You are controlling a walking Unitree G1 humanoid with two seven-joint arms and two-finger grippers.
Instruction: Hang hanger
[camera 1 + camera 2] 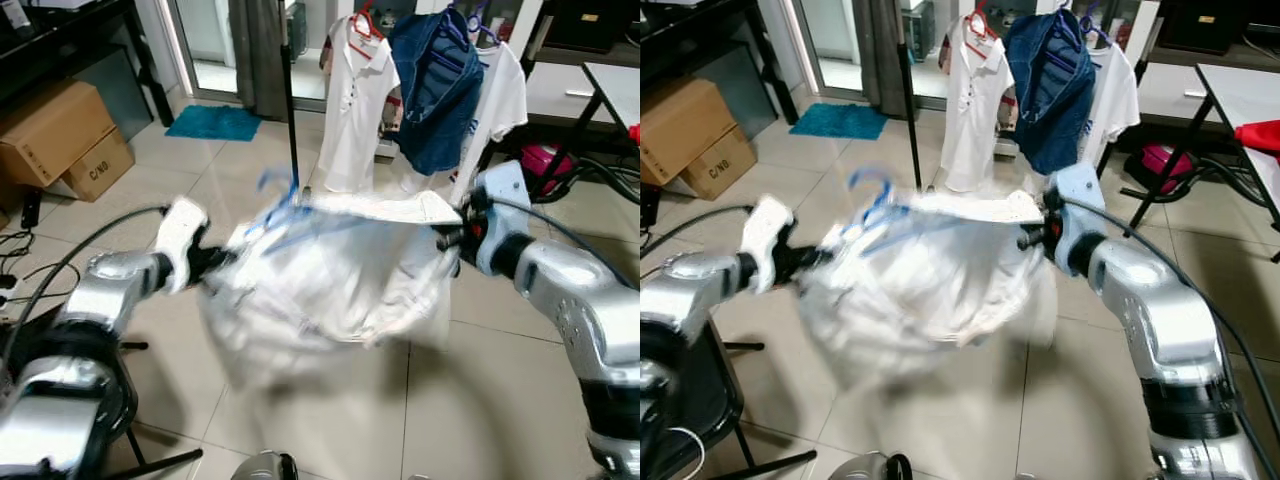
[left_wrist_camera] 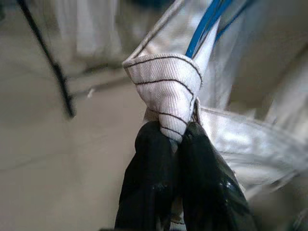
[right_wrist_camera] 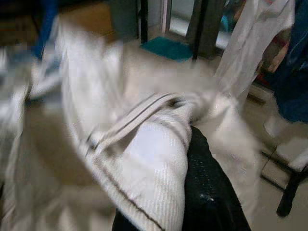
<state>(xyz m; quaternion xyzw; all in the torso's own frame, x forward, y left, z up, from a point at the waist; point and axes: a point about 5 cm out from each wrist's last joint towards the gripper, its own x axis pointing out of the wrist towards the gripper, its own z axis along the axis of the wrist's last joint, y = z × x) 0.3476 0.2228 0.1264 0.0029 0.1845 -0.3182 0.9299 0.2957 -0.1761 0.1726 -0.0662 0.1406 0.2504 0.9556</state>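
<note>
A white garment [image 1: 320,280] on a blue hanger [image 1: 280,195] is stretched between my two grippers above the tiled floor, blurred by motion. My left gripper [image 1: 215,262] is shut on the garment's dark-stitched waistband, with the blue hanger wire [image 2: 204,24] running just past it. My right gripper [image 1: 448,238] is shut on the other side of the waistband, with one black finger [image 3: 207,187] showing under the cloth. Behind the garment stands a clothes rack pole [image 1: 290,90].
On the rack hang a white polo on a red hanger [image 1: 355,100], a blue denim garment [image 1: 435,85] and another white shirt [image 1: 495,110]. Cardboard boxes [image 1: 60,135] sit at the left, a teal mat [image 1: 212,122] by the door, a table [image 1: 610,90] at the right.
</note>
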